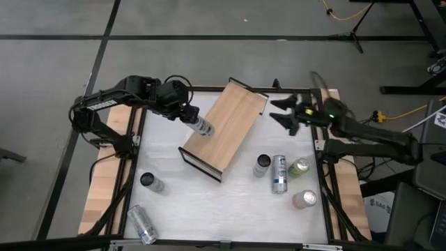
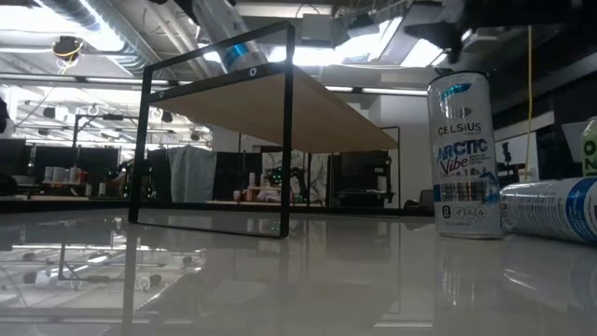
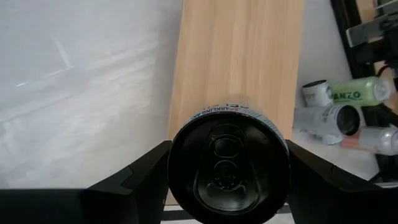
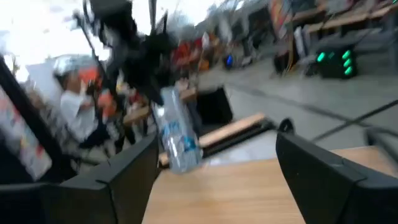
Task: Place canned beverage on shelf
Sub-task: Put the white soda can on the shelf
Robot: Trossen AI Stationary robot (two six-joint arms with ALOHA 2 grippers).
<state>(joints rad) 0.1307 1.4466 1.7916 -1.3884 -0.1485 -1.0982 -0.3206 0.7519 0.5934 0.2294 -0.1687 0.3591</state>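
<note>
Left claw point(image 1: 194, 118) grips the can point(image 1: 203, 126), tilted at the shelf's point(image 1: 233, 122) left edge. Best to level it upright over the board before release. Right claw point(image 1: 289, 115) hangs wide beside the shelf's far-right end.

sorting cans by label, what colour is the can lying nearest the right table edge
Green can, with a white cap end; the left wrist view shows it best.

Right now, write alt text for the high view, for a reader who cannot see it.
Seen from above, the left hand holds a canned beverage at the edge of the shelf, a light-wood board lying diagonally on the white table. The right hand hangs open past the shelf's far end, and six more cans stand or lie on the table.
</note>
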